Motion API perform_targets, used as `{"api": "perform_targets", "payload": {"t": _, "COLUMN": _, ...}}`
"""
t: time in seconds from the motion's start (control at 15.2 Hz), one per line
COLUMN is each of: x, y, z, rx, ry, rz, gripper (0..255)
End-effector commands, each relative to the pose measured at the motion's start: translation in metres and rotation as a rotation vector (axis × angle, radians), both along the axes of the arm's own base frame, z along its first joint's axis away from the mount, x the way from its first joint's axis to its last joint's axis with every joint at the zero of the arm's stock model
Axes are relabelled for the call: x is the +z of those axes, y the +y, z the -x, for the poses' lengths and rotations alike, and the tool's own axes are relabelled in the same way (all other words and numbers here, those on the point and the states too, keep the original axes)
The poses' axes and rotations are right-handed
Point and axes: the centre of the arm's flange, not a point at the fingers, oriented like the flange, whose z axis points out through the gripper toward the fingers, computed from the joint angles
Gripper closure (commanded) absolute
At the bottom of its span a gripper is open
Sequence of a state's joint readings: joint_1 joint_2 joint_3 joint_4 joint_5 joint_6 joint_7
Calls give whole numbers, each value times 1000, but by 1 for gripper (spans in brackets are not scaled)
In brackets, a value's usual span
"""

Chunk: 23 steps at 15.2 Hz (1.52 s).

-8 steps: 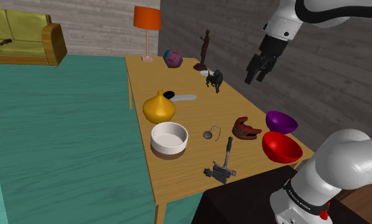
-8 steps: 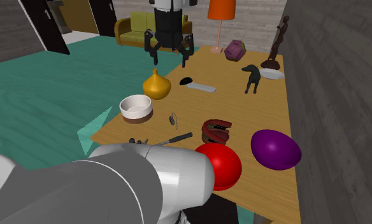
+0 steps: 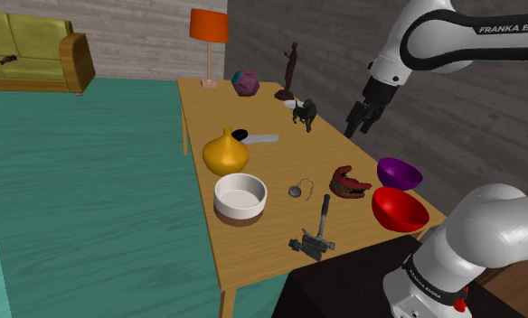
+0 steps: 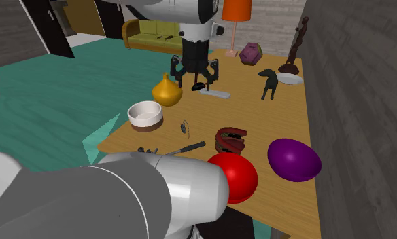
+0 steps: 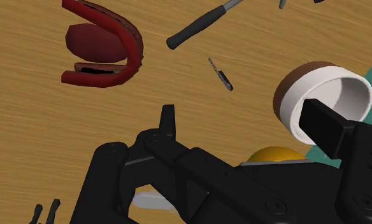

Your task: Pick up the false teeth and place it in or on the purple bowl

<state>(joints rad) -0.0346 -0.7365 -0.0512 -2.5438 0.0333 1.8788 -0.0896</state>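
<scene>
**Hand spread above the bench, teeth lying beside the purple bowl**

The hand (image 3: 355, 124) (image 4: 195, 81) (image 5: 245, 121) hangs in the air over the wooden bench (image 3: 280, 163) (image 4: 197, 112) (image 5: 51, 140). Its two black fingers (image 5: 169, 121) stand well apart, with nothing between them but bare wood below. In the shoulder view it sits to the right of a black dog figure (image 3: 306, 112) (image 4: 268, 81) and against the dark wall. In the second exterior view it appears just above a flat grey scoop with a black end (image 3: 258, 138) (image 4: 214, 93), next to a yellow gourd-shaped vase (image 3: 225, 153) (image 4: 167, 92) (image 5: 274, 154).

The false teeth (image 3: 348, 183) (image 4: 230, 140) (image 5: 105, 48), dark red and gaping open, lie on the bench, untouched and well apart from the hand. The purple bowl (image 3: 399, 172) (image 4: 294, 159) stands just beside them, and a red bowl (image 3: 400, 208) (image 4: 234, 175) stands near both, by the bench's edge at the stand.

A white bowl with a brown base (image 3: 240, 198) (image 4: 145, 114) (image 5: 321, 102) stands near the vase. Between that bowl and the teeth lie a small thin metal piece (image 3: 297, 190) (image 4: 184, 126) (image 5: 220, 73) and a dark long-handled tool (image 3: 324, 217) (image 4: 183, 146) (image 5: 200, 24).

At the far end of the bench are a dark slender statue (image 3: 291, 70) (image 4: 298, 41), a purple many-sided object (image 3: 245, 83) (image 4: 250, 53) and an orange-shaded lamp (image 3: 208, 27) (image 4: 236, 10). Beyond, an olive sofa (image 3: 32, 50) (image 4: 156, 30) stands on a teal floor (image 3: 90, 199).
</scene>
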Motion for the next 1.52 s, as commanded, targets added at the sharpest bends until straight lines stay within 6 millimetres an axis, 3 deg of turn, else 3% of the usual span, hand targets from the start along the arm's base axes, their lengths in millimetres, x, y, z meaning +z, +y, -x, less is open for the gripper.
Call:
{"api": "perform_targets", "payload": {"t": 0.0, "x": -23, "y": -14, "z": -4, "rx": -1, "ry": 0, "rz": -1, "gripper": 0}}
{"api": "perform_targets", "payload": {"t": 0.92, "x": -183, "y": -107, "z": -22, "rx": -7, "ry": 10, "rz": -11, "gripper": 0}}
{"api": "perform_targets", "payload": {"t": 1.45, "x": -226, "y": -106, "z": -25, "rx": -7, "ry": 10, "rz": -11, "gripper": 0}}
